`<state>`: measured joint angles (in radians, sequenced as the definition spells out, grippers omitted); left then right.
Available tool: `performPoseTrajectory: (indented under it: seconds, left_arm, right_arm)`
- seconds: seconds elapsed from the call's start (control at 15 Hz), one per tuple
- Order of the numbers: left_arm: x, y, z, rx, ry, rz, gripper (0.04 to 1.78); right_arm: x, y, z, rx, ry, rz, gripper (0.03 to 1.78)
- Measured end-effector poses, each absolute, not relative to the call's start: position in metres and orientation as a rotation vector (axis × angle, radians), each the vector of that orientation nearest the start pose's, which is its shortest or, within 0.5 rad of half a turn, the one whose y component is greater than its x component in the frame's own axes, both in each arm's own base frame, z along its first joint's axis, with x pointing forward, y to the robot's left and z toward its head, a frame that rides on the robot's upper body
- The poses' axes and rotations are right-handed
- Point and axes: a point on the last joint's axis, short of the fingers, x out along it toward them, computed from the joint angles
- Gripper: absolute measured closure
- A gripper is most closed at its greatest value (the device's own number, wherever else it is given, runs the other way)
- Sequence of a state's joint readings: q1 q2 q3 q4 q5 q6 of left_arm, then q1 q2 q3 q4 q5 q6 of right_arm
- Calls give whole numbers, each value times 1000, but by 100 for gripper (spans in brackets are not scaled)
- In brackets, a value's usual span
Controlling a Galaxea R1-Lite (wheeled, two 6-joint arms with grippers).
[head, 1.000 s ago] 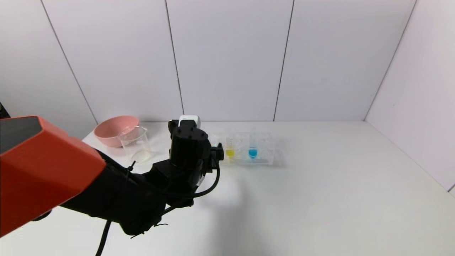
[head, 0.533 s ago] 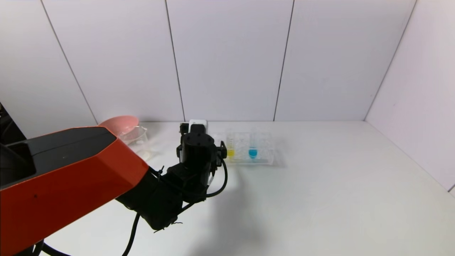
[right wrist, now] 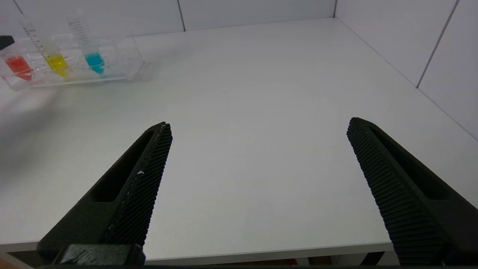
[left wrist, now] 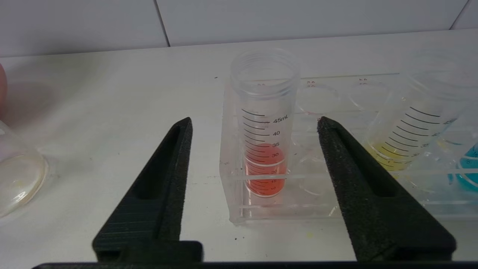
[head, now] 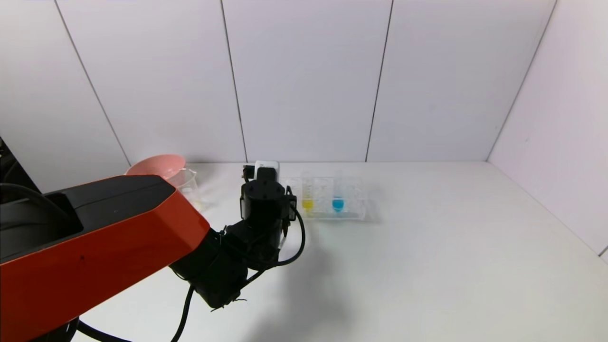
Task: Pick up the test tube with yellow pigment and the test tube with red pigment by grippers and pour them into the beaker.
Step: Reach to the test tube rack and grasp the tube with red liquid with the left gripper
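The test tube with red pigment (left wrist: 264, 164) stands upright in the end slot of a clear rack (left wrist: 298, 211). My left gripper (left wrist: 254, 122) is open. The red tube is centred in the gap and neither finger touches it. The test tube with yellow pigment (left wrist: 405, 138) leans in the slot beside it, and also shows in the head view (head: 307, 201). In the head view my left gripper (head: 266, 187) hides the red tube. The beaker (head: 189, 182) stands to the left, partly behind my left arm. My right gripper (right wrist: 259, 125) is open and empty above the table's near edge.
A tube with blue liquid (head: 337, 203) stands in the rack (head: 354, 209) right of the yellow one. A pink bowl (head: 159, 162) sits behind the beaker near the back wall. White wall panels bound the table at the back and right.
My left arm has reached forward and to the right, bringing the gripper up to the rack's left end. Its orange shell now covers part of the beaker and bowl.
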<state>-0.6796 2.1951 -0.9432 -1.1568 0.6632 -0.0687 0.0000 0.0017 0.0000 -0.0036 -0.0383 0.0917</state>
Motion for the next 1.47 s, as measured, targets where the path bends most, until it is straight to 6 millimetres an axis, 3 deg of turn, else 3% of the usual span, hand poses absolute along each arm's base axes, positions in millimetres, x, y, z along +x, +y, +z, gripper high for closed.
performPoseTrajectory:
  seconds: [0.2, 0.47, 0.67, 1.07, 1.47]
  left_arm:
    - [319, -240, 93, -8, 74, -16, 132]
    - [319, -240, 95, -2, 67, -14, 167]
    - [318, -240, 102, 13, 44, -19, 171]
    - [309, -234, 137, 33, -19, -31, 171]
    - [300, -231, 134, 60, 4, -31, 171]
  right_arm:
    - [-23, -1, 76, 92, -4, -38, 10]
    - [-23, -1, 76, 92, -3, -38, 10]
    - [-23, -1, 76, 92, -3, -38, 10]
    - [-23, -1, 76, 91, -3, -38, 10]
    - [-23, -1, 76, 92, -4, -38, 10]
